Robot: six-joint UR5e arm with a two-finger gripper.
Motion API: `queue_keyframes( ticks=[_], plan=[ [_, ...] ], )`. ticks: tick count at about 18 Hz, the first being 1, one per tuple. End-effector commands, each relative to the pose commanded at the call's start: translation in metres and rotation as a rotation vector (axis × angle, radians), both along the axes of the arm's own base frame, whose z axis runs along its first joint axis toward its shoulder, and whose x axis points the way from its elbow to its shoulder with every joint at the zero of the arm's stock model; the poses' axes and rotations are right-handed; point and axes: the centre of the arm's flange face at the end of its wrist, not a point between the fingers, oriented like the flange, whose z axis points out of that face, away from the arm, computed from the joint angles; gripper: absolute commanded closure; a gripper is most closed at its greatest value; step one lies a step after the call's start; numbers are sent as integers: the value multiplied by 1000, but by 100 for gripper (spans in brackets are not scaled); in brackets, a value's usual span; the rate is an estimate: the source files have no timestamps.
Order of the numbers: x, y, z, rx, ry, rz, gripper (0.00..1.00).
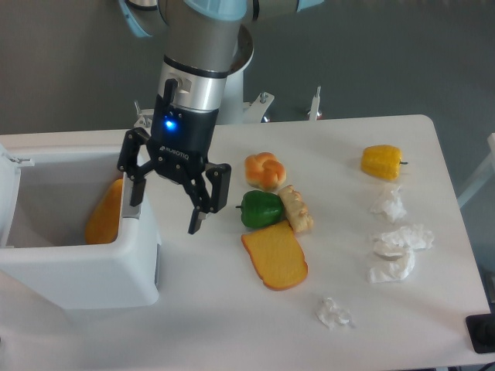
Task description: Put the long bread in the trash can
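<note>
The long bread, a glossy orange-yellow loaf, leans against the right inner wall inside the white trash can at the left. My gripper hangs open and empty just right of the can's right wall, above the table, with its fingers spread wide. Nothing is between the fingers.
Right of the gripper lie a knotted bun, a green pepper, a pale pastry piece and a flat orange slice. A yellow pepper and several crumpled tissues sit at the right side.
</note>
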Motion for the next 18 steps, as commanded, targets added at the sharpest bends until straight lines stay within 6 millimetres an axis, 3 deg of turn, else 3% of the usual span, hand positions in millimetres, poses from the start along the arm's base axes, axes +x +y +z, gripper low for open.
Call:
queue_keyframes(
  ticks=[7,18],
  plan=[
    [-2,-6,-7,-126,152,-82,0],
    [-6,-8,-10,-167,196,-98,0]
  ],
)
